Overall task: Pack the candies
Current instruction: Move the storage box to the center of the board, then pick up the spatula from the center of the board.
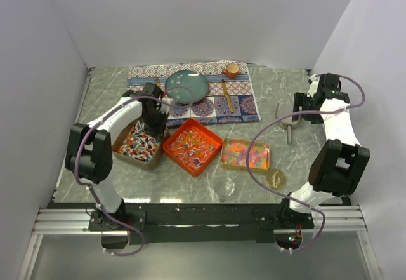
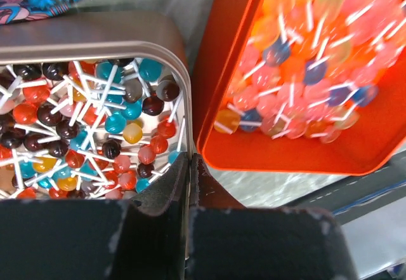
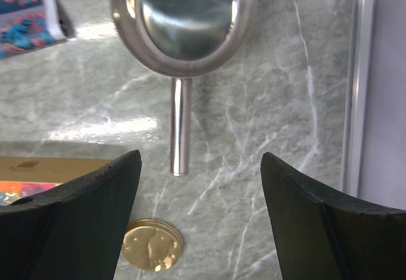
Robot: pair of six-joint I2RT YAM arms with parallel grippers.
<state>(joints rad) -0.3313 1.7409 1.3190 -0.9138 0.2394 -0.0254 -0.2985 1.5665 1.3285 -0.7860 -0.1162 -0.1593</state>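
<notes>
Steel scoop (image 3: 181, 26) lay on the counter (image 3: 285, 89) dead ahead of the right pincer (image 3: 200, 166). Its handle (image 3: 181, 127) pointed back into the released gap, long axis square to the finger line. Right arm nearer. The left pincer (image 2: 191, 160) was clenched at the metal tray (image 2: 127, 35) rim; whether it held the rim, could not tell. Candies (image 2: 89, 121) lay just ahead-left, more in the orange tray (image 2: 222, 89).

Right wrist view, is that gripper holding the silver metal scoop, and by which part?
Nothing is held. The right gripper is open above the handle of the silver metal scoop, not touching it.
</notes>
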